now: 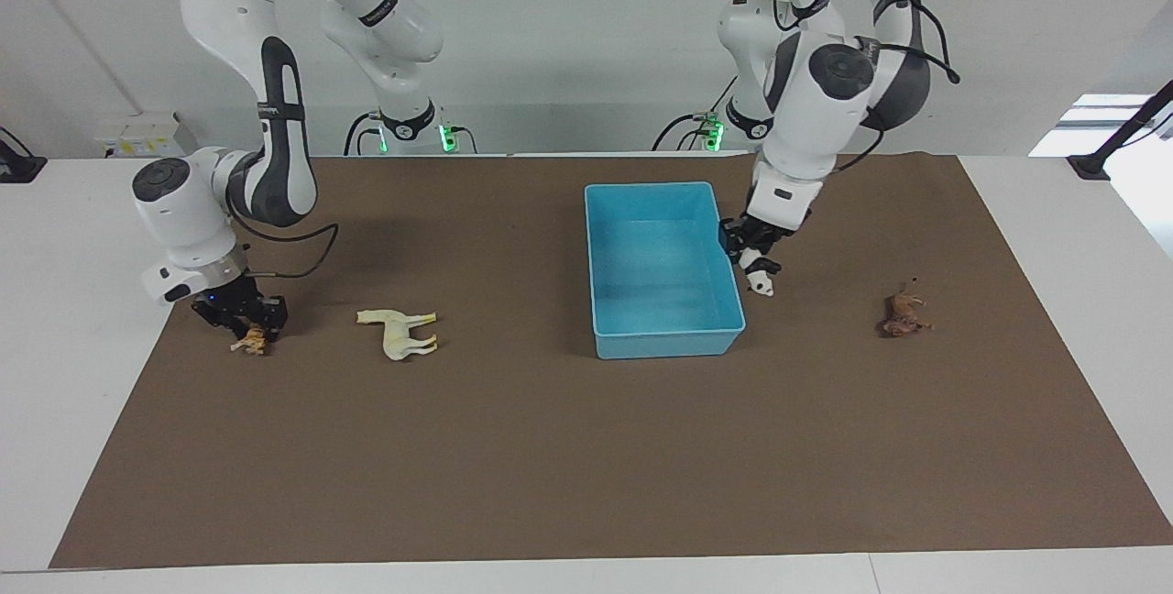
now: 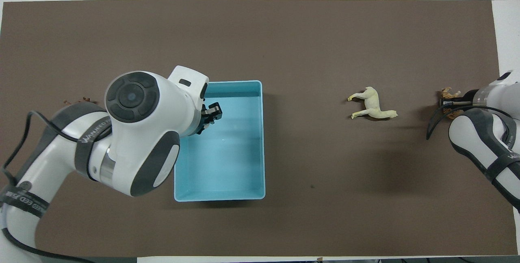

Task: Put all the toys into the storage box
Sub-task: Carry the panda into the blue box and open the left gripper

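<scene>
Pickup is under way: over the storage box (image 1: pixel 664 269), the panda (image 1: pixel 761 281) is being released by the left hand (image 1: pixel 753 250); the tiger (image 1: pixel 250 338), well apart, is clamped by the right hand (image 1: pixel 240 319). Lifting the tiger over the box is needed next.

**Four toys, one box, two grippers**

One light blue storage box (image 1: pixel 664 269) sits on one brown mat (image 1: pixel 586 447). Four animal figurines are outside the box: one panda (image 1: pixel 761 280) above it, one cream horse (image 1: pixel 400 332), one tiger (image 1: pixel 250 340) and one brown animal (image 1: pixel 905 314) well apart from it. Two robot arms reach in.
</scene>
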### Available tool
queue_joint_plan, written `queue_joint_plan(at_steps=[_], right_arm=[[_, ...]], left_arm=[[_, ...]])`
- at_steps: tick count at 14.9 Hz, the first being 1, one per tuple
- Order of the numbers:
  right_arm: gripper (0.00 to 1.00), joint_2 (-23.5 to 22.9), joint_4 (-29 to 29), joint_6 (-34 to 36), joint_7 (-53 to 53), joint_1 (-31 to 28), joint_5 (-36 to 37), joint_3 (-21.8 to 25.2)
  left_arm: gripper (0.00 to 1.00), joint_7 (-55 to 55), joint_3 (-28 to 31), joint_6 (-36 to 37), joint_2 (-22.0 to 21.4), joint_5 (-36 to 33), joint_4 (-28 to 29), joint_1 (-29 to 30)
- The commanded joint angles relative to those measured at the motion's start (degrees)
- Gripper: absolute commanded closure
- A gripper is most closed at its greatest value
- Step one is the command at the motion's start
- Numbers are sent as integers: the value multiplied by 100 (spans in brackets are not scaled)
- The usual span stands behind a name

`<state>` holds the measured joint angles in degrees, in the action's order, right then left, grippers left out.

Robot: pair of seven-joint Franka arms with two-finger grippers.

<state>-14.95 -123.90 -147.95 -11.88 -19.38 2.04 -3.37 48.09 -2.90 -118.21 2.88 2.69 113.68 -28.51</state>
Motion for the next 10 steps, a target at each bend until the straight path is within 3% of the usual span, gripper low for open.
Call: queue_joint_plan(at_steps=[1, 6, 8, 10], right_arm=[[100, 71, 479, 667, 98, 214, 25, -41], [100, 299, 2217, 3082, 483, 820, 25, -67], [100, 264, 3105, 4181, 1490, 1608, 112, -59], [100, 81, 3791, 4834, 2833, 2574, 113, -59]], left_arm=[[0, 183, 114, -107, -165, 83, 269, -120], [0, -402, 202, 727, -507, -92, 128, 300], [0, -1928, 202, 957, -543, -172, 137, 1063], [0, -3046, 194, 844, -543, -172, 198, 1871]])
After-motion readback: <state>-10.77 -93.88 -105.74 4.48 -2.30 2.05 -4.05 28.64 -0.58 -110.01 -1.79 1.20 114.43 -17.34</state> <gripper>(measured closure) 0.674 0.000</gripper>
